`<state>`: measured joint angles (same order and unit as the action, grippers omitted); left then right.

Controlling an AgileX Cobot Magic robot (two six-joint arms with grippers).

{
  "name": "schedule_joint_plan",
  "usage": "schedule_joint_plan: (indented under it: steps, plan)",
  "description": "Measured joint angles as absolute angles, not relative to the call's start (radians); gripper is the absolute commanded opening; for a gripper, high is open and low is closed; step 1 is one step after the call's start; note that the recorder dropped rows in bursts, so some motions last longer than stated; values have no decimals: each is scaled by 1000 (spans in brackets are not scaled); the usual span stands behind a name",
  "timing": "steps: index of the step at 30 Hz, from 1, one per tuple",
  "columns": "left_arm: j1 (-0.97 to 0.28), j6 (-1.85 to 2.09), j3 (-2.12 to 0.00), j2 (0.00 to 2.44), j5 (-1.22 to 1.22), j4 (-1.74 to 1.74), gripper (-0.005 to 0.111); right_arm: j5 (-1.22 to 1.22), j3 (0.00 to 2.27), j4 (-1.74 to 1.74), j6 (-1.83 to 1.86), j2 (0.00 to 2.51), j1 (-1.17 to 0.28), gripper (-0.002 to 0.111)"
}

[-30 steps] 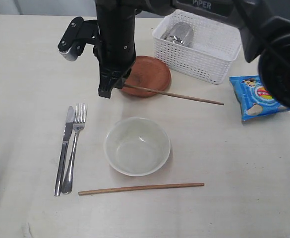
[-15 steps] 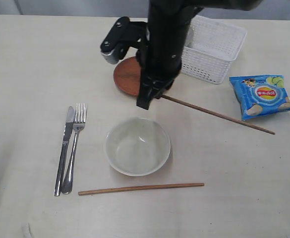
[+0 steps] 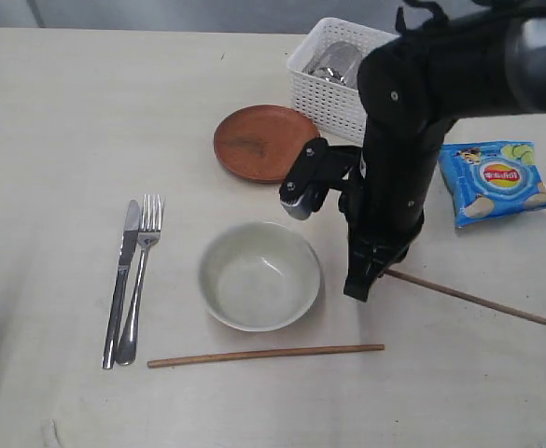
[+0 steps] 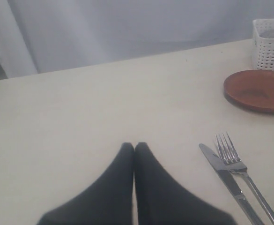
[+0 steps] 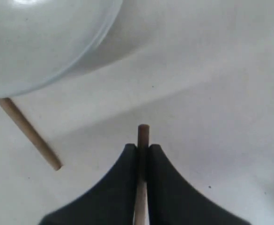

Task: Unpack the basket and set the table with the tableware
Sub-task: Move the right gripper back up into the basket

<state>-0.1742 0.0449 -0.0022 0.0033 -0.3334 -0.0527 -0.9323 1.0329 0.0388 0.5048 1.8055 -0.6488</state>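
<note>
The right hand (image 3: 358, 287) is clenched on one chopstick (image 3: 478, 301) just right of the bowl (image 3: 259, 275), low over the bench (image 3: 58, 112). The second chopstick (image 3: 265, 354) lies on the bowl's near side. The knife (image 3: 123, 280) and fork (image 3: 143, 271) lie left of it, the plate (image 3: 263, 142) and basket (image 3: 329, 105) beyond. The left hand (image 4: 134, 148) is pinched closed on nothing.

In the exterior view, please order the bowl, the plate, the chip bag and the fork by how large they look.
1. bowl: largest, though it may lie nearer the camera.
2. plate and chip bag: they look about alike, so I do not rank them.
3. fork: smallest.
</note>
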Motion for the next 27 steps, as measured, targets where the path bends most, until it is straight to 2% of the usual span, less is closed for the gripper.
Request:
schedule_joint_plan:
  steps: [4, 6, 8, 10, 11, 14, 17, 22, 27]
  plan:
    - [-174, 45, -2, 3, -333, -53, 0, -822, 949, 57, 489, 1805, -649, 0]
    - [-174, 45, -2, 3, -333, -53, 0, -776, 914, 69, 477, 1805, -649, 5]
    - [-174, 45, -2, 3, -333, -53, 0, -761, 907, 69, 469, 1805, -649, 17]
    - [-174, 45, -2, 3, -333, -53, 0, -748, 907, 69, 461, 1805, -649, 47]
    - [-174, 45, -2, 3, -333, -53, 0, -747, 907, 69, 455, 1805, -649, 49]
    - [-174, 45, -2, 3, -333, -53, 0, -792, 934, 76, 435, 1805, -649, 49]
    - [-174, 45, -2, 3, -333, -53, 0, -891, 1073, 97, 314, 1799, -649, 49]
    - [-174, 45, -2, 3, -333, -53, 0, -909, 1253, 148, 158, 1769, -611, 47]
    - [-174, 45, -2, 3, -333, -53, 0, -895, 1433, 17, 135, 1773, -482, 22]
